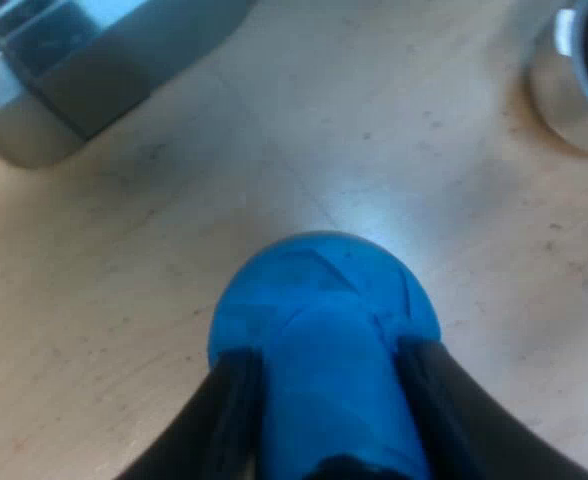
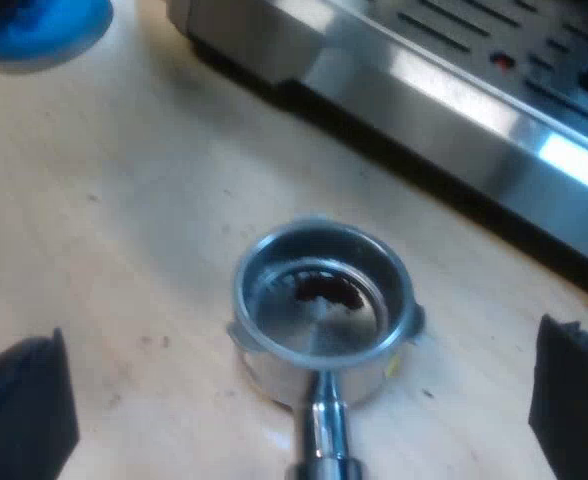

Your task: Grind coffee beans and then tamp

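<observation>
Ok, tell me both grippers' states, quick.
Left gripper: shut on the blue tamper.
Right gripper: open, holding nothing, fingers wide on either side of the metal holder.

A: Now for what can be read. No word, brand or number is legible on the espresso machine (image 2: 454,110).

B: The same goes for the blue tamper (image 1: 324,330) and the metal holder (image 2: 319,310): you get plain surfaces, no lettering to make out.

A: One thing you may want to note is a small red mark (image 2: 501,62) on the machine's slotted grille (image 2: 474,45), at about one o'clock from the holder's basket.

B: It is too small for you to tell whether it is a symbol or a letter.
</observation>
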Controlling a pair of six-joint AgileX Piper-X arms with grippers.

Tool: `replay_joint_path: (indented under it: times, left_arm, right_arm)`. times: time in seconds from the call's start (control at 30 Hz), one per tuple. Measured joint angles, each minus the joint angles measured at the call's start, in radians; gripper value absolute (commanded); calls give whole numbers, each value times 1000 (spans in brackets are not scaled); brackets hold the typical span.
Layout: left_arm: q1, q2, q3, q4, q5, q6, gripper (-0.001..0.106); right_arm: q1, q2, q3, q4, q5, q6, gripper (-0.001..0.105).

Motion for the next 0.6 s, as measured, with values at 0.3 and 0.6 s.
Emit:
replay_joint_path:
  times: [0.3,0.6]
  left_arm:
    - [-85,0,-2,-21,14,2,0]
    - [-86,3,-88,-16,83,2,0]
  right_arm:
    - [0,-6,117,-133,-8,0,93]
    - [0,-6,149,-167,-93,0,93]
